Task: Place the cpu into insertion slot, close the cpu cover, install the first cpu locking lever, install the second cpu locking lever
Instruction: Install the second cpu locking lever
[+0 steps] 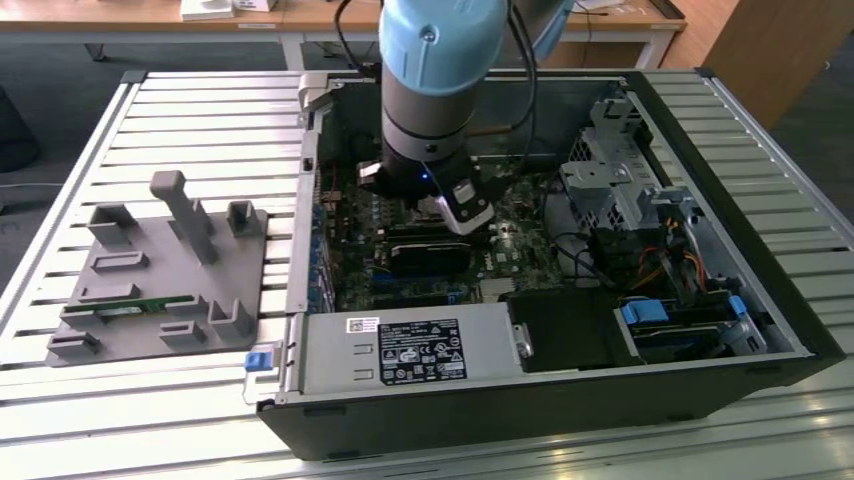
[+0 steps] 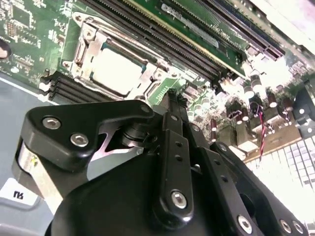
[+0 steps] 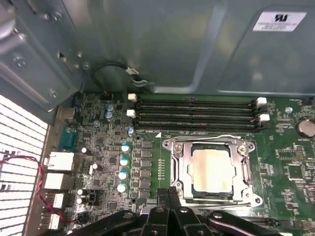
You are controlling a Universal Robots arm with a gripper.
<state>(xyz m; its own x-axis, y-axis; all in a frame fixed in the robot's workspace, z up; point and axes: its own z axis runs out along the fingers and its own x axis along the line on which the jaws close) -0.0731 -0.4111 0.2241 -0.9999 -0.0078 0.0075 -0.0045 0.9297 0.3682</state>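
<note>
Two steps are looking done: you are seeing the cpu [image 3: 211, 170] sitting in the insertion slot [image 3: 183, 169] with the cpu cover [image 3: 247, 169] lying closed around it. Your end effector [image 3: 169, 192], fingers pressed together and empty, is hovering at the socket's left edge; lever status is unclear.

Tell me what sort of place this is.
Probably a robotics lab or test bench: an open computer case lies on a slatted metal table, a grey fixture tray beside it, and desks stand behind.
</note>
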